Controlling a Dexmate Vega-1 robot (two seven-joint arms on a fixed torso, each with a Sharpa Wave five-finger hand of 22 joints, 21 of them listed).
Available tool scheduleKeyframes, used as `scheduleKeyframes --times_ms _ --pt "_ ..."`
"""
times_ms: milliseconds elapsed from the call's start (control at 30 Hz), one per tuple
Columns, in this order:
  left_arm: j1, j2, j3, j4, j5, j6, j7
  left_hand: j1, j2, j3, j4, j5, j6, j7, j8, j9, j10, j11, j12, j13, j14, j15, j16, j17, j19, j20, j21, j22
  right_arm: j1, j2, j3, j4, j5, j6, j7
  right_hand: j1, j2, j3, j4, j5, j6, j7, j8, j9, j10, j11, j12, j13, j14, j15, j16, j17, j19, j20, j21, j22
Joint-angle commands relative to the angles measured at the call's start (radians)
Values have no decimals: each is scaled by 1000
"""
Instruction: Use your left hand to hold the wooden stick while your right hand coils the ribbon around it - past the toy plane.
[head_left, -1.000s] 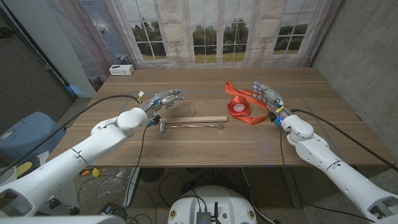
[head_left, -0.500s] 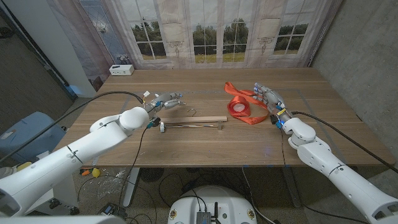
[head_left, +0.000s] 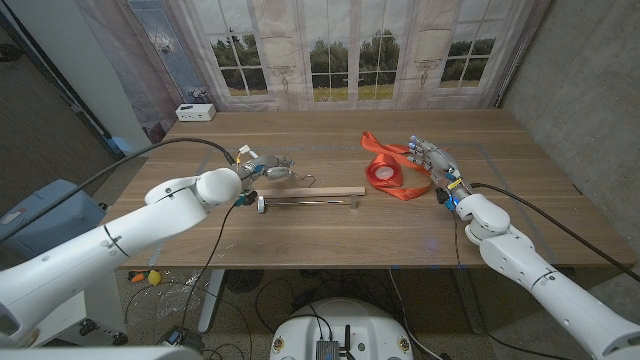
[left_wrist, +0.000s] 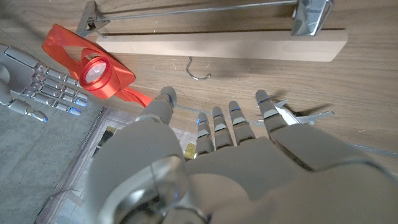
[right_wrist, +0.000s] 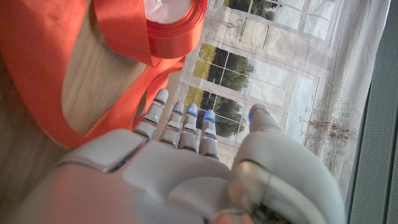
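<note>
beside the wooden stick (head_left: 312, 193) left hand (head_left: 268, 167) hovers, fingers spread, holding nothing; right hand (head_left: 432, 158) beside the ribbon (head_left: 385, 172), fingers extended, empty.

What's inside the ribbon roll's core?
The ribbon roll shows a pale hollow core, with nothing visibly in it. Its underside on the table is covered, so that part can't be checked.

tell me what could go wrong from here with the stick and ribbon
1. The left hand hovers open short of the stick, which lies with a metal bar and clips beside it; the fingers may snag the clips or the small hook.
2. The ribbon lies in loose loops off its spool; the right hand, open beside it, may grab several layers and tangle.
</note>
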Motion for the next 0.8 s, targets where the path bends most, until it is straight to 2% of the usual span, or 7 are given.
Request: scheduleKeyframes --times_ms 33,133,200,233,400,633,800 --pt "-123 10 124 -74 103 232 -87 30 -1 8 0 4 17 2 5 6 25 -1 8 4 20 -4 11 2 17 12 5 4 -13 6 2 7 5 17 7 -8 1 6 2 8 9 3 -1 4 10 -3 -3 4 7 1 -1 2 7 -1 -7 5" --pt "-167 4 172 -80 135 288 -113 44 2 7 2 3 25 8 5 7 34 5 9 5 35 -11 16 3 34 13 10 4 -17 6 4 4 7 18 5 -10 1 7 1 8 11 2 0 4 12 -3 -3 4 7 0 -1 3 8 -2 -8 5" --pt "-191 2 197 -79 151 311 -128 53 0 5 3 2 29 8 4 7 40 2 10 5 44 -15 17 3 51 4 16 4 -21 5 5 1 6 18 2 -10 1 7 1 8 11 3 0 5 12 -2 -4 4 7 1 -1 3 8 -1 -9 5" --pt "-204 1 210 -78 159 323 -137 58 -1 3 3 2 32 8 3 7 47 -3 11 6 47 -17 18 3 50 -5 15 4 -23 5 5 -2 6 18 -1 -10 1 7 1 8 12 3 0 5 13 -3 -4 4 8 1 -1 3 8 -1 -9 5" --pt "-291 -3 307 -70 227 381 -197 71 1 -1 5 2 52 7 7 8 72 -8 19 9 58 -19 20 4 47 -10 13 4 -34 3 8 -11 6 18 -9 -11 2 8 0 8 12 4 0 5 15 -2 -4 4 9 1 -1 3 9 0 -11 5" --pt "-395 -8 428 -58 318 432 -284 109 13 1 3 5 96 2 17 11 104 -11 30 17 77 -30 24 6 47 -19 11 4 -44 5 9 -15 8 20 -14 -14 3 9 1 8 15 3 1 5 18 -1 -5 4 10 1 -1 4 10 -2 -13 5" --pt "-448 -12 491 -49 374 447 -337 137 23 8 -1 8 114 0 21 13 115 -11 34 22 84 -34 25 6 47 -30 10 4 -48 5 11 -17 8 24 -14 -16 4 10 1 8 16 4 0 5 19 1 -6 5 11 1 -1 5 10 -2 -15 5"
